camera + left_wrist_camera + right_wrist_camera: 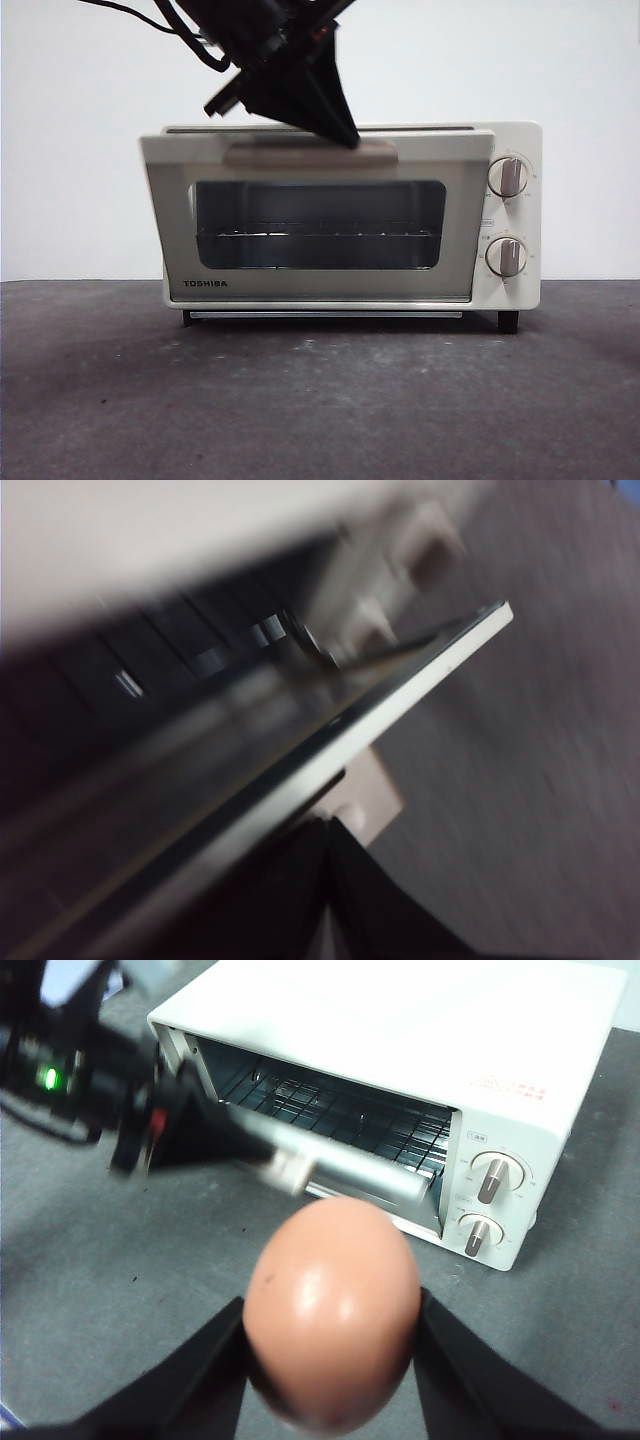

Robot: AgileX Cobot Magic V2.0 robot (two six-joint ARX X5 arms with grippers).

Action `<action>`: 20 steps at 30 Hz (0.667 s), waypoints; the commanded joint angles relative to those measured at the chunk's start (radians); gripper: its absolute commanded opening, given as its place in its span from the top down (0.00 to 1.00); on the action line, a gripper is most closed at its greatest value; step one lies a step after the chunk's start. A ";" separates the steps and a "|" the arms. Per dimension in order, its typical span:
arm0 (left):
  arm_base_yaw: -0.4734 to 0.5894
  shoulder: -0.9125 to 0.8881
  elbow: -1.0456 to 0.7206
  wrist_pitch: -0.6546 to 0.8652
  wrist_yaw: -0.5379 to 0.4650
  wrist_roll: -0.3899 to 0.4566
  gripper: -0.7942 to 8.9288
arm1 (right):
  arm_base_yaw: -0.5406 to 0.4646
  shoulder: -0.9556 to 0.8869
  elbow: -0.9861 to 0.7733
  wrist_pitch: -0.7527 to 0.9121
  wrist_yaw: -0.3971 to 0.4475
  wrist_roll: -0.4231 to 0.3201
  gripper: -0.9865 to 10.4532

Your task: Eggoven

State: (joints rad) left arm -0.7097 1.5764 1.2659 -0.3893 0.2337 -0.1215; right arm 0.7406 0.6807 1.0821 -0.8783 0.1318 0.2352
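The cream TOSHIBA toaster oven [340, 225] door handle [310, 153] is pressed from above by the left gripper [345, 135], jaws shut and empty; door part-open. A smooth reddish-brown egg [330, 1310] is clamped in the right gripper [330, 1360], above the bench [320, 400]. Next, likely, full opening is needed.

Oven [515, 135]: you're looking at a cream shell, smooth, with a soft satin sheen.
Door window [320, 225]: dark glass, glossy.
Wire rack [330, 1110]: thin bright metal bars, shiny.
Door handle [310, 153]: beige bar, matt.
Knobs [508, 177]: smooth, with a dull metallic-looking grip.
Egg [330, 1310]: your reddish-brown shell is smooth, faintly speckled, with a soft highlight.
Right gripper [330, 1360]: black matt jaws.
Left gripper [345, 135]: black, matt.
Table [320, 400]: dark grey, matt, slightly rough.
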 commanded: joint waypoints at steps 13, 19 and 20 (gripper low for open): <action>-0.050 -0.172 -0.012 -0.121 0.056 -0.123 0.91 | 0.009 0.231 0.010 0.074 -0.013 -0.008 0.91; 0.032 -0.306 -0.106 -0.130 0.056 -0.116 0.91 | -0.039 0.372 -0.041 0.238 -0.116 -0.008 0.91; 0.049 -0.333 -0.139 -0.123 0.056 -0.119 0.91 | -0.048 0.390 -0.050 0.265 -0.132 -0.008 0.91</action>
State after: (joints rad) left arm -0.6632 1.2476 1.1355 -0.5217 0.2890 -0.2352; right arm 0.6903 1.0588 1.0271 -0.6380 0.0067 0.2325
